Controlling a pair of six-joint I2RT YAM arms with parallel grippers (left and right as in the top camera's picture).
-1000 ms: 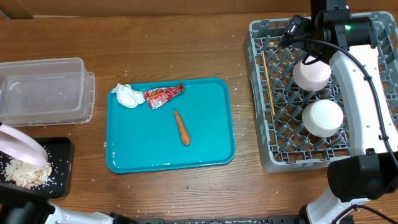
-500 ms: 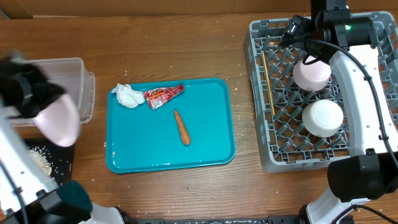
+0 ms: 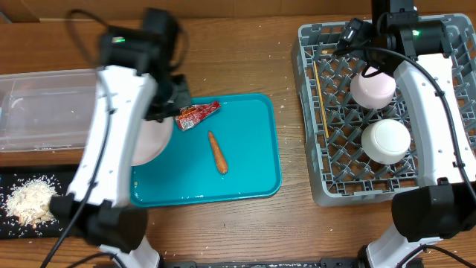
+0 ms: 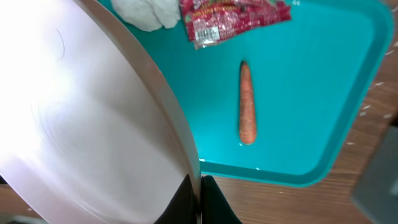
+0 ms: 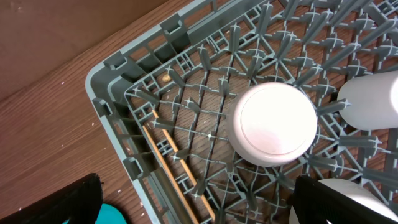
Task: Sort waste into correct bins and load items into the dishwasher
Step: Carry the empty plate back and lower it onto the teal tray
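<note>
Clamped shut, the left gripper point(image 4: 198, 191) pinches the rim of the round white plate point(image 4: 81, 112) between its dark fingers. The plate hangs over the left end of the large teal serving tray point(image 3: 253, 179), its pale face turned towards the wrist camera. Whether it touches the tray cannot be told.

The right gripper point(image 5: 193, 194) stands wide apart and holds nothing. It is above the large square grey plastic dish rack point(image 3: 305, 112), well to the right of the tray, over the rack's corner nearest the tray's far side.

On the tray's far-left part, the crumpled white napkin point(image 4: 146, 12) lies just beside the plate's rim, with the red crinkled snack wrapper point(image 3: 197, 114) next to it. The small orange carrot-like stick point(image 3: 216, 152) lies alone near the tray's middle, with bare teal around it and on the right half. Bare wooden table point(image 3: 223, 59) separates the tray from the rack.

Left of the tray sits the clear rectangular plastic tub point(image 3: 44, 112). Nearer than the tub, off the tray's near-left corner, the flat black rectangular tray point(image 3: 9, 179) carries the pale beige food scraps point(image 3: 30, 201).

The rack holds upturned white bowls point(image 3: 385, 140) and, along its tray-side wall, the thin wooden chopsticks point(image 3: 320, 97).

The left arm rises across the tray's left edge, bends beyond its far-left corner and turns back down. The right arm runs along the rack's side away from the tray.
</note>
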